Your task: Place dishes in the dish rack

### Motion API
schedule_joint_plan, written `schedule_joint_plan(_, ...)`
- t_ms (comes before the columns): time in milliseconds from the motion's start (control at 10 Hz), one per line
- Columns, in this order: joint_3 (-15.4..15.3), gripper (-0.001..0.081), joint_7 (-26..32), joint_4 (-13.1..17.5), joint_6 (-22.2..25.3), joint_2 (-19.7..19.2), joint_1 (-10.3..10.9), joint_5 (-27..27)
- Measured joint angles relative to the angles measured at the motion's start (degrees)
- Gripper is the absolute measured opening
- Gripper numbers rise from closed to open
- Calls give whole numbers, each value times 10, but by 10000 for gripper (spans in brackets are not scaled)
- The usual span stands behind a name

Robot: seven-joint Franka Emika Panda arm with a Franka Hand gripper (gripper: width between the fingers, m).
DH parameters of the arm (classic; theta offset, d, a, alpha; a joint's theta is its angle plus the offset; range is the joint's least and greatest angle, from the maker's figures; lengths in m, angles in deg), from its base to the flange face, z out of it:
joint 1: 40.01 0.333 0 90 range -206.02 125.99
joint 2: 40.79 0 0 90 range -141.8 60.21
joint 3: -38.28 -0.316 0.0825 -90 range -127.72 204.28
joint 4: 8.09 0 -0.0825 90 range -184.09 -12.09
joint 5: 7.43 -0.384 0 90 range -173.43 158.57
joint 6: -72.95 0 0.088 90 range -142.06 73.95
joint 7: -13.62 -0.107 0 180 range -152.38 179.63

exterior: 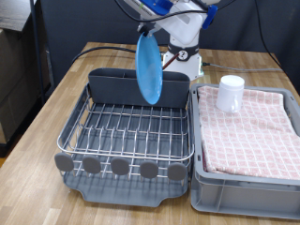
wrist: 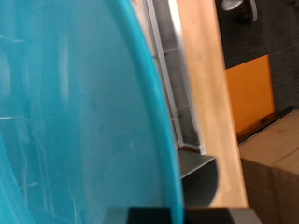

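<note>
My gripper (exterior: 146, 29) is shut on the top edge of the light-blue plate (exterior: 148, 70). It holds the plate on edge, hanging upright over the back of the dish rack (exterior: 122, 131), in front of the grey utensil trough (exterior: 111, 84). The plate's lower edge is just above the silver wires. In the wrist view the plate (wrist: 75, 121) fills most of the picture, with the rack's edge (wrist: 173, 89) beside it. The white cup (exterior: 231, 93) stands on the pink checked cloth at the exterior view's right. The wooden spoon shows just right of the plate in the exterior view.
The grey crate (exterior: 246, 195) lined with pink checked cloth sits right next to the rack on the exterior view's right. Round grey tabs (exterior: 120, 167) line the rack's near edge. The wooden table (exterior: 56, 103) carries both. A dark cable runs along its far side.
</note>
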State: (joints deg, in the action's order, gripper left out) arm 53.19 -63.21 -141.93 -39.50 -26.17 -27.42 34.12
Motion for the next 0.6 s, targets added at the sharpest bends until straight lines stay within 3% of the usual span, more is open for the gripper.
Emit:
schedule_joint_plan(300,35,17,61,0,-30,-1,-20,68)
schedule_joint_plan(600,77,17,132,7,-105,-11,-36,132)
